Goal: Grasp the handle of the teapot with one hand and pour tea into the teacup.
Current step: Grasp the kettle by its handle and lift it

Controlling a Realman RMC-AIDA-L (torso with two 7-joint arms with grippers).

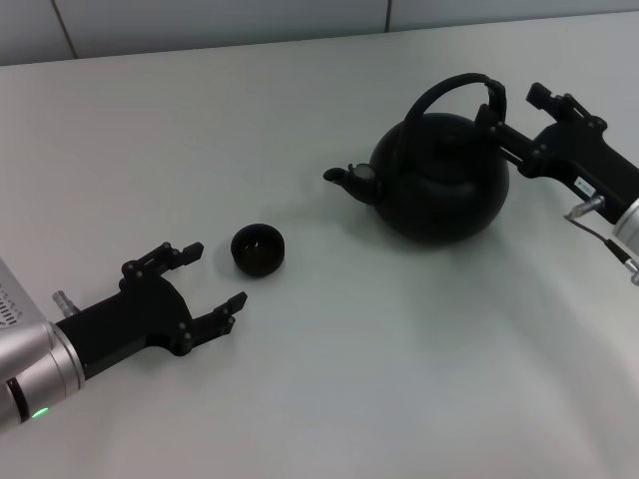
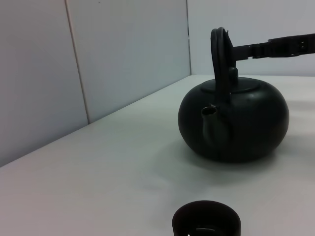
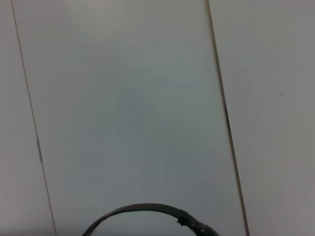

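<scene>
The black teapot [image 1: 439, 180] stands upright on the white table, right of centre, with its spout [image 1: 344, 180] pointing left. Its arched handle [image 1: 449, 88] rises over the top. My right gripper [image 1: 514, 108] is open at the handle's thicker right end, one finger on each side of it and not closed on it. The small black teacup [image 1: 258, 249] sits left of the spout. My left gripper [image 1: 214, 274] is open and empty just left of the cup. The left wrist view shows the teapot [image 2: 236, 123], the cup [image 2: 206, 223] and the handle [image 2: 220, 59]. The right wrist view shows only the handle's arc [image 3: 147, 210].
The white table [image 1: 329, 399] stretches wide around both objects. A pale panelled wall [image 1: 200, 20] stands behind the table's far edge.
</scene>
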